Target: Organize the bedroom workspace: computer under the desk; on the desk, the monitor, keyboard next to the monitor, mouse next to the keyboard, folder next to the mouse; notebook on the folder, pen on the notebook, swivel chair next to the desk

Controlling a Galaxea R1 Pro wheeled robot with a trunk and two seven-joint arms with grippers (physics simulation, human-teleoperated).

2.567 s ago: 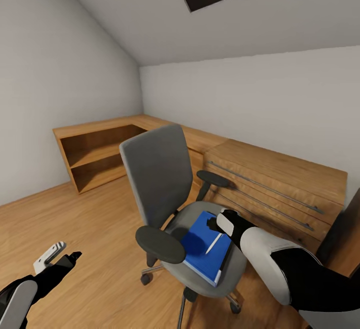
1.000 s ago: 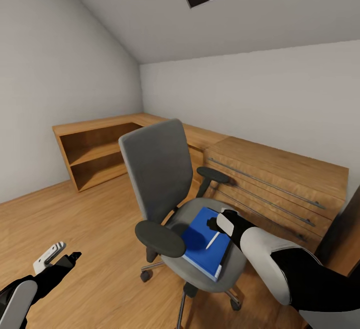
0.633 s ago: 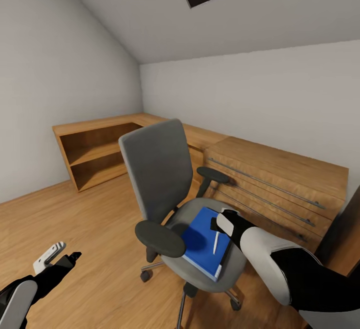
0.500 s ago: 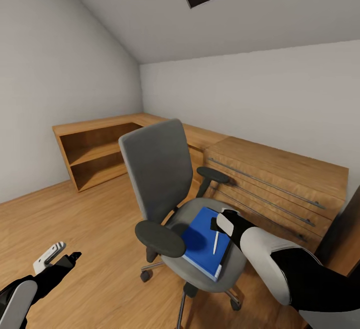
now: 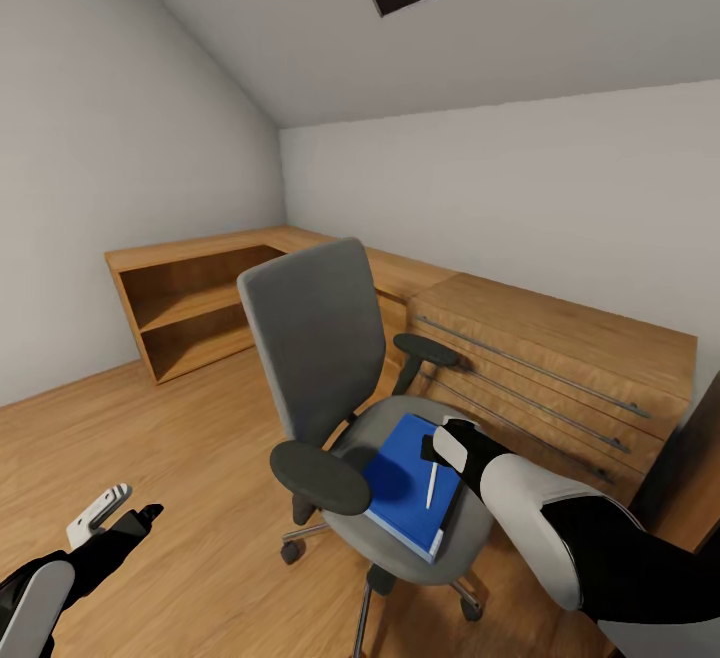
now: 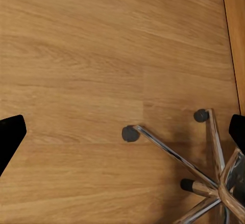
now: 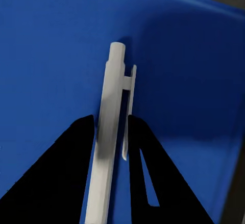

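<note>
At the pen (image 7: 109,137): right end effector (image 7: 111,132) has both dark fingers open around the white barrel, one on each side. Pen is seen against the folder; whether its tip touches the blue cover, cannot tell.

Landmark: swivel chair (image 5: 330,388).
- Folder lies flat on the chair seat, toward the seat's front edge.
- A thin dark edge shows along the folder's side nearest the right arm; could be the notebook, cannot confirm.
- Right end effector sits over the folder, on the seat side away from the backrest.
- Left end effector (image 5: 125,518) is low, well apart from the chair, over the wood floor (image 6: 76,55); fingers apart, nothing between them. Left wrist view looks down on the chair's chrome base (image 6: 204,168) and castors.
- Wooden chest (image 5: 560,378) with bar handles stands just behind the chair.

Progress (judgement): early. Pen is not yet in hand. Folder not yet moved off the seat. Stack of folder, notebook and pen is still to be built on the counter, and the chair is still to be positioned.
</note>
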